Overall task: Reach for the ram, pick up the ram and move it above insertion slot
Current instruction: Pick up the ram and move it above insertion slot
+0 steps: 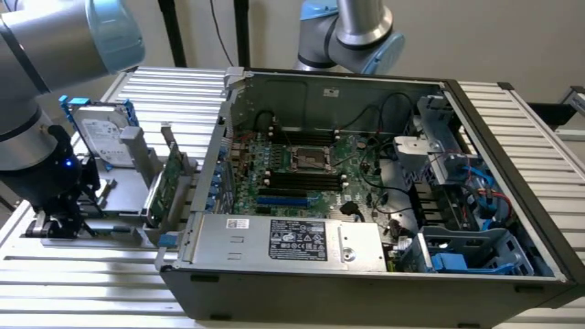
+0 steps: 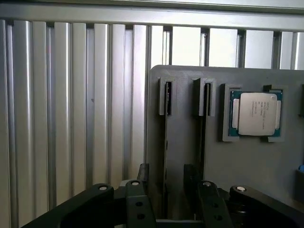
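I had an open computer case filling most of the slatted worktop, toward its edge on the exterior view's right. Inside lay the motherboard, with a labelled power supply along the case's near wall. Near the worktop's opposite edge, a hard drive and a green expansion card stood upright. A processor sat in a recess of the grey fixture.

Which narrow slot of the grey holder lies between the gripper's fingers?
The slot farther from the processor; the slot beside the processor lies outside the open gripper.
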Controlling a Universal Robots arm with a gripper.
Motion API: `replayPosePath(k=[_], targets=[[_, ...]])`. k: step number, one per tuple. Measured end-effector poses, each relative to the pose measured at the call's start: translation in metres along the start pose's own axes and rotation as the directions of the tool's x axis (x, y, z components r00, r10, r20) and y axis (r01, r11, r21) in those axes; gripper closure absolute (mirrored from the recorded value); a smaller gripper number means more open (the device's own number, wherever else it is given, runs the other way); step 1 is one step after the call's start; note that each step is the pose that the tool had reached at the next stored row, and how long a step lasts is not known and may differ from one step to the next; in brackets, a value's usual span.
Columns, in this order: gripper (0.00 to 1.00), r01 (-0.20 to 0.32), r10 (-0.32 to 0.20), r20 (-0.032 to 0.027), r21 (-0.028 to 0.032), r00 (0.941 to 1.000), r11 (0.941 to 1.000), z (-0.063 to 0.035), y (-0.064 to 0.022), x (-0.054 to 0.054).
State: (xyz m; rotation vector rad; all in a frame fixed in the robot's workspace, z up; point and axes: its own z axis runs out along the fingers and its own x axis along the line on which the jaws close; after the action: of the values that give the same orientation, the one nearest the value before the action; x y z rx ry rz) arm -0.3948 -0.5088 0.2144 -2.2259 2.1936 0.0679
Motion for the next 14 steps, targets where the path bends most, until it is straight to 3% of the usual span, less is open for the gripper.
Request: replayPosePath(k=[4,10,14], targets=[[0.58,0.0,0.0,0.0001,-0.0025,1.0,1.0,0.007,-0.0001,0.0],[0.58,-0.001,0.001,0.0002,-0.0133,1.0,0.9999,0.0137,-0.0002,0.001],[0.58,-0.001,0.001,0.0,-0.0148,1.0,0.9999,0.0152,-0.0002,0.001]])
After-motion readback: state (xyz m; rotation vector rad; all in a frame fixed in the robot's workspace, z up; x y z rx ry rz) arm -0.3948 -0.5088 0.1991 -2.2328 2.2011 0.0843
